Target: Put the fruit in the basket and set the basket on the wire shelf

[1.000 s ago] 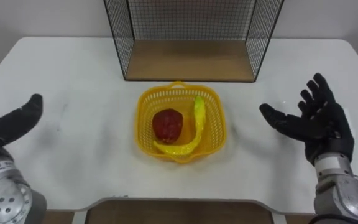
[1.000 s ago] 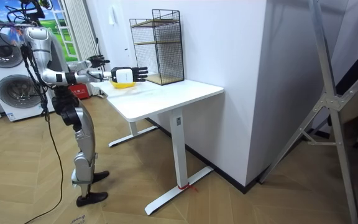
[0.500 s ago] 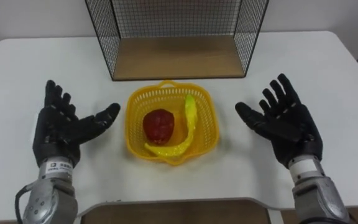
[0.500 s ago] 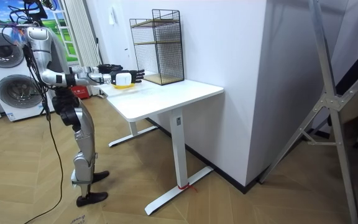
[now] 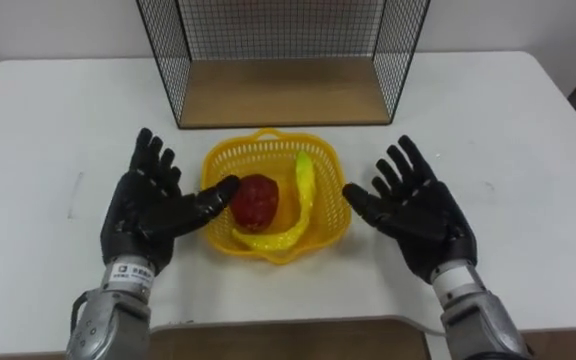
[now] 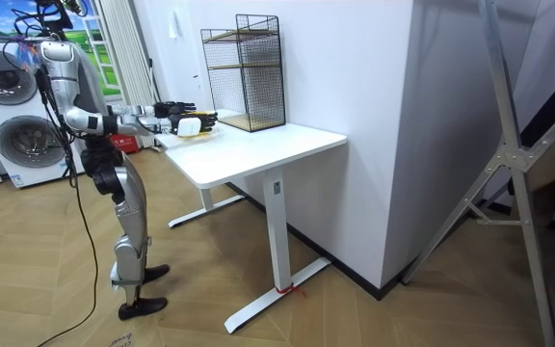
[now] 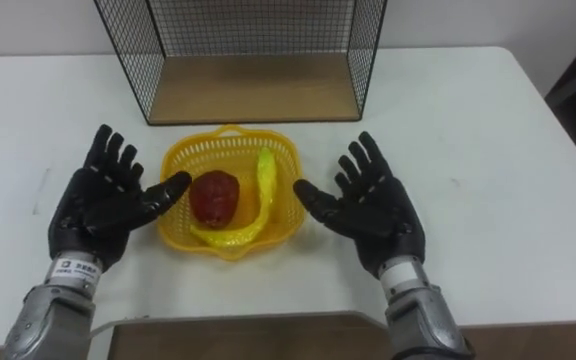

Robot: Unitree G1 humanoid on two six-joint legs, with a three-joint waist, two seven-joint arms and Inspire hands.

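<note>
Yellow plastic lattice basket (image 5: 236,158) sits mid-frame between two black hands; left hand (image 5: 148,215) and right hand (image 5: 418,215) are spread flat, palms inward, thumbs at its rim, grasping nothing; inside lie one red apple (image 5: 256,198) and one yellow banana (image 5: 306,190); upper centre stands one black wire shelf (image 5: 280,95) on the white table (image 5: 48,120).

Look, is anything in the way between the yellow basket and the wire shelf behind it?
No, nothing visible. Only bare white table lies between the basket and the wire shelf, whose open front faces it. The left hand and right hand are open on either side of the basket.
</note>
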